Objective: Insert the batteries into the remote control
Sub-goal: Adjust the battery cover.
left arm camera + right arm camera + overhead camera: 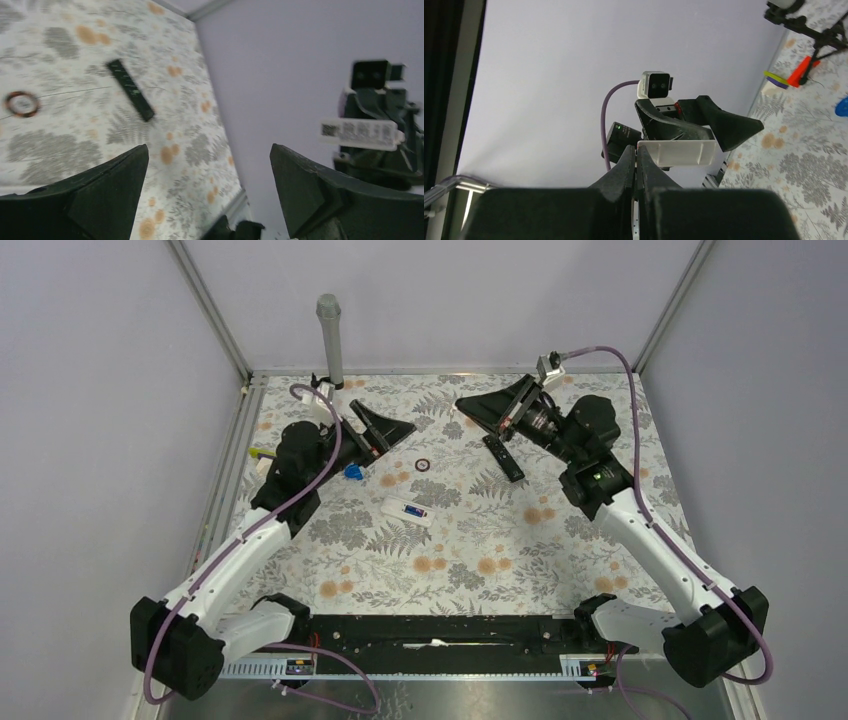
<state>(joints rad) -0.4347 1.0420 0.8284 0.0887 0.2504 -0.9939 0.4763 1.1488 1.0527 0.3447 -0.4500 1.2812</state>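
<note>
Poised above the far half of the bench, a white battery cover in hand.

Holds the left gripper (208,150) spread wide and empty toward the far left corner, the right gripper (636,152) pinched closed on the thin white cover toward the far right. Finds the white remote control (409,511) flat at mid-bench, a blue battery (411,510) seemingly lying in it; cannot make out others. Expect light, rigid, smooth little cylinders, apt to roll and slip. Best pinched gently across the barrel's middle, fingers square to its length.
</note>
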